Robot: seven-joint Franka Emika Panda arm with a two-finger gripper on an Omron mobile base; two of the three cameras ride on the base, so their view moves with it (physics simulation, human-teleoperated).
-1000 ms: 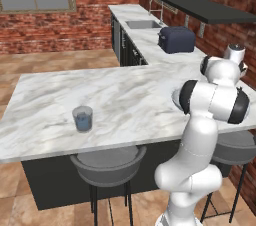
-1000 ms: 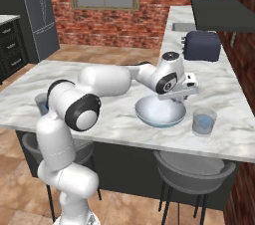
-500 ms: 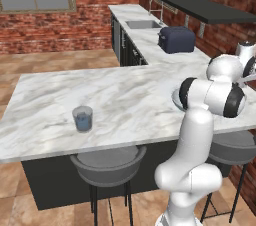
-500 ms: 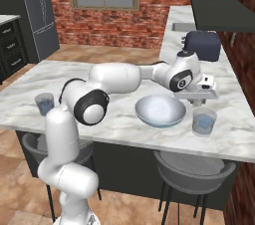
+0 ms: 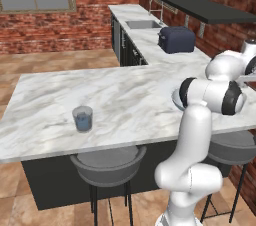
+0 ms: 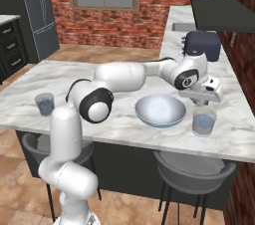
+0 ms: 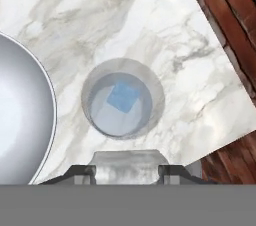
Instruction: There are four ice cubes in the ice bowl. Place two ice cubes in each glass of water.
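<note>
Ice cube [image 7: 124, 164]: you have it clamped between the jaws, carried high so it can fall clear.
Near glass [image 7: 123, 98]: it sits directly under the cube, just right of the ice bowl [image 7: 20, 120], with one cube [image 7: 123, 97] already floating inside.
Gripper [image 6: 203, 100]: it hovers above that glass at the counter's right end.
Far glass [image 5: 83, 118]: it waits well apart, near the left edge.

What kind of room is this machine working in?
A kitchen, computer-rendered: a marble island with stools tucked under it, a sink and toaster on the far counter, brick walls around.
</note>
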